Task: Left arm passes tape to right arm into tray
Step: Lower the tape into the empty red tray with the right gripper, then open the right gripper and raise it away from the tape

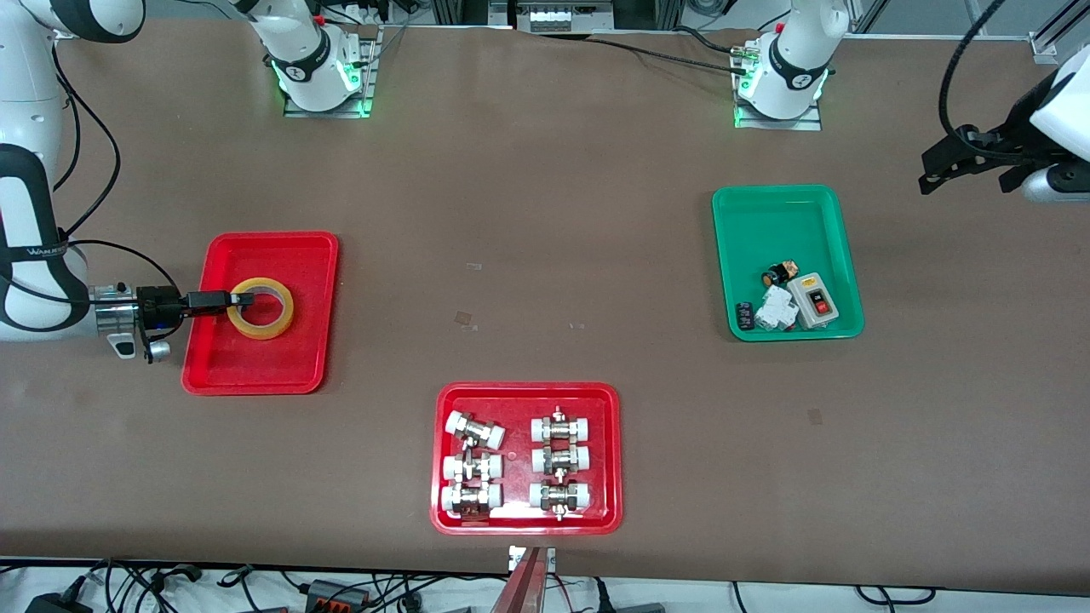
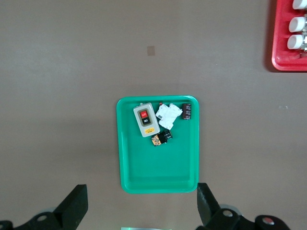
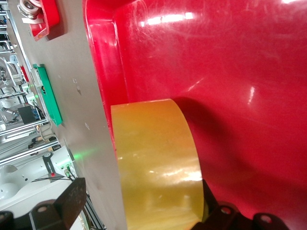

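Note:
The tape (image 1: 261, 308), a yellow translucent roll, lies in the plain red tray (image 1: 255, 366) toward the right arm's end of the table. My right gripper (image 1: 243, 299) reaches in at a slant from the tray's outer side. It is open, and its fingers straddle the roll's wall. In the right wrist view the tape (image 3: 153, 158) fills the space between the fingers of the right gripper (image 3: 141, 206), with one finger (image 3: 72, 201) standing clear of it, and the tray (image 3: 216, 72) lies under it. My left gripper (image 1: 932, 170) hangs open and empty at the left arm's end of the table, and the left wrist view shows this left gripper (image 2: 141, 211) high over the green tray.
A green tray (image 1: 783, 213) holding a switch box and small parts sits toward the left arm's end, also seen as the green tray (image 2: 158, 167). A second red tray (image 1: 528, 393) with white-capped metal fittings lies nearest the front camera.

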Controlling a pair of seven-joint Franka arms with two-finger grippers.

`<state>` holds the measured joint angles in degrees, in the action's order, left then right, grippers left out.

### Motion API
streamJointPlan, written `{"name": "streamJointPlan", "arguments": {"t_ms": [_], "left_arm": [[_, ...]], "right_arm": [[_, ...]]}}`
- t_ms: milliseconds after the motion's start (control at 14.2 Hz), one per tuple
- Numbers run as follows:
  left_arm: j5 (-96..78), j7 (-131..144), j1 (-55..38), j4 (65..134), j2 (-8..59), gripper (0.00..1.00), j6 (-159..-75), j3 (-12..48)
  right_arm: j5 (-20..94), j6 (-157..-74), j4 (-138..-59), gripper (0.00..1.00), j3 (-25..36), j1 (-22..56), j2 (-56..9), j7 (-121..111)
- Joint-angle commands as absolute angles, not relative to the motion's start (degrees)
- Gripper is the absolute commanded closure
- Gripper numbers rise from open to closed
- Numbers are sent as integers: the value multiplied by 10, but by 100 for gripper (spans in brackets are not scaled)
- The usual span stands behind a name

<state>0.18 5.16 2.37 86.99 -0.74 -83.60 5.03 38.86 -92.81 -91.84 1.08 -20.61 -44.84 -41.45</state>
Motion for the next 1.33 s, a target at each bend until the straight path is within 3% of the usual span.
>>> {"name": "streamJointPlan", "arguments": {"t_ms": [0, 351, 842, 982, 1263], "left_arm": [[11, 51, 24, 878, -17, 0, -832, 47], [11, 49, 28, 875, -14, 0, -830, 48], [6, 46, 43, 875, -11, 0, -825, 49], [6, 45, 44, 875, -11, 0, -825, 49], [6, 45, 44, 874, -11, 0, -825, 49]], "right_arm": [[348, -956, -915, 0, 4, -195, -448, -424], [216, -996, -913, 0, 5, -156, -404, -390], [50, -988, -904, 0, 3, -87, -239, -127], [21, -947, -888, 0, -1, -76, -199, -58], [3, -838, -755, 0, -1, -70, -188, -33]]}}
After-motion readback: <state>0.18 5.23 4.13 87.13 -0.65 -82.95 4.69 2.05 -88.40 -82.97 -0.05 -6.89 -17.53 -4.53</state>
